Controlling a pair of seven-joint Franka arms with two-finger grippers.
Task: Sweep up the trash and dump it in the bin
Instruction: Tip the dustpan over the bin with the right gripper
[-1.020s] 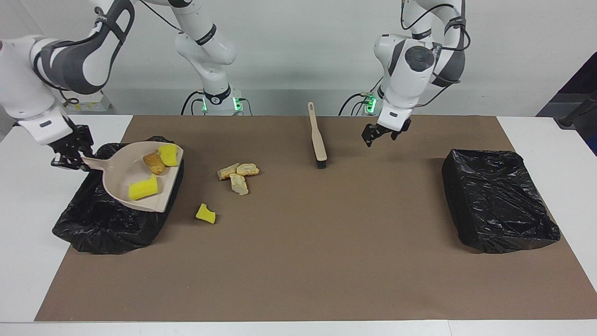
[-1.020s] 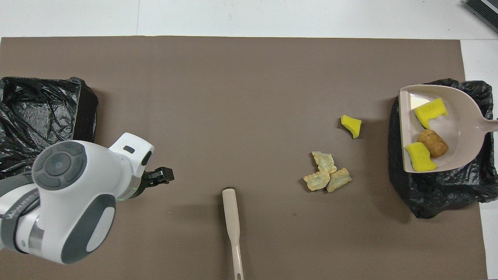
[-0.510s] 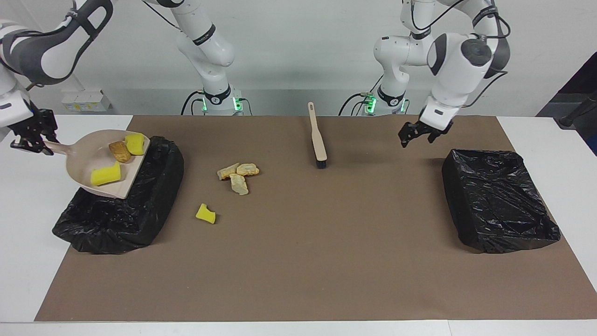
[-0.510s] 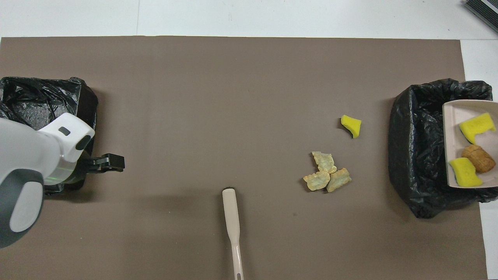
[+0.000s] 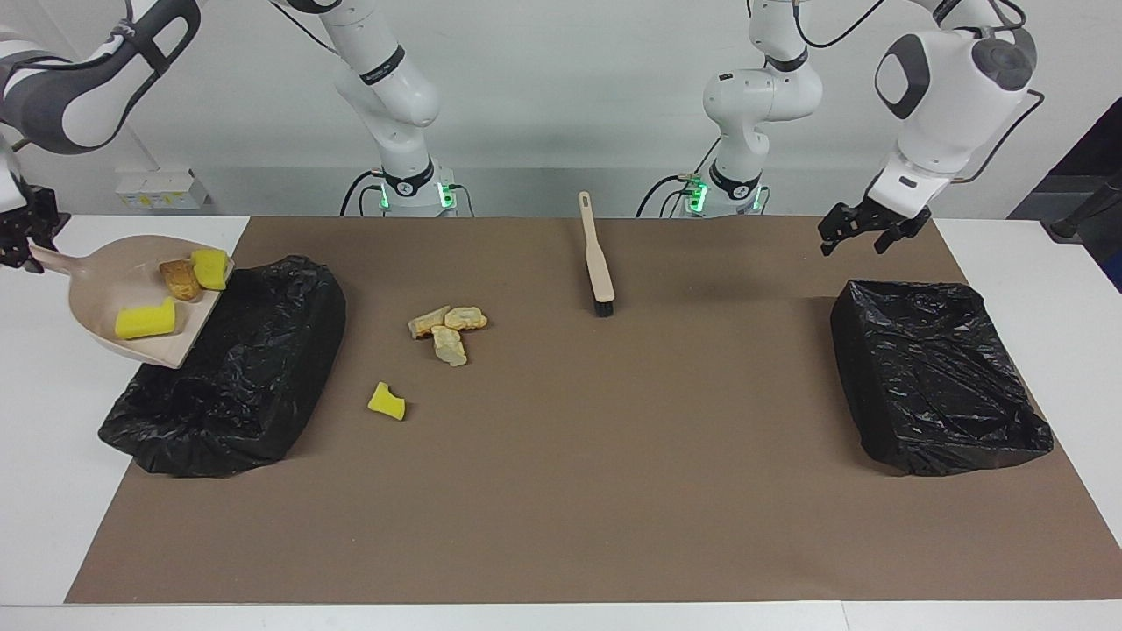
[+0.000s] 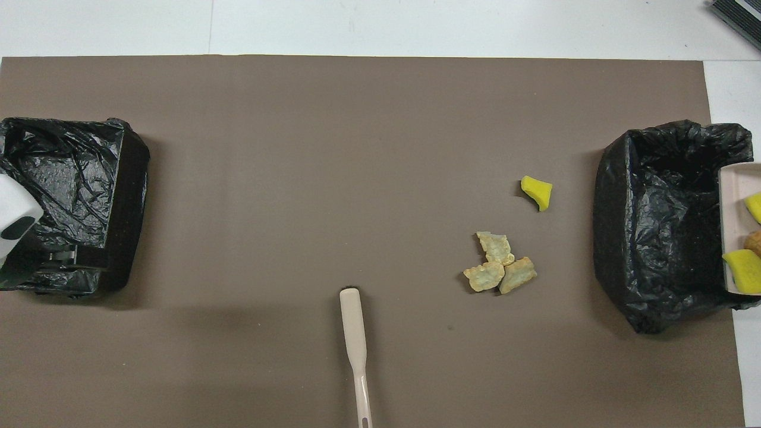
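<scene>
At the far left of the facing view, the right gripper (image 5: 19, 238) was recorded clamped on the handle of the beige dustpan (image 5: 96, 302), held tilted above the outer edge of a black-lined bin (image 5: 254, 368). The pan held three pieces of trash: two yellow sponge chunks (image 5: 145, 321) and one brown lump (image 5: 180, 279). A spill onto the white table was judged possible if the pan were tipped so near the rim. No trash could be made out in the bin. Left of centre, three tan lumps (image 5: 447, 329) and one yellow scrap (image 5: 387, 401) lay unswept on the mat; at centre, the brush (image 5: 597, 258). At upper right, the left gripper (image 5: 857, 228) was moving with fingers spread, empty, above a second bin (image 5: 938, 377), apparently empty.
</scene>
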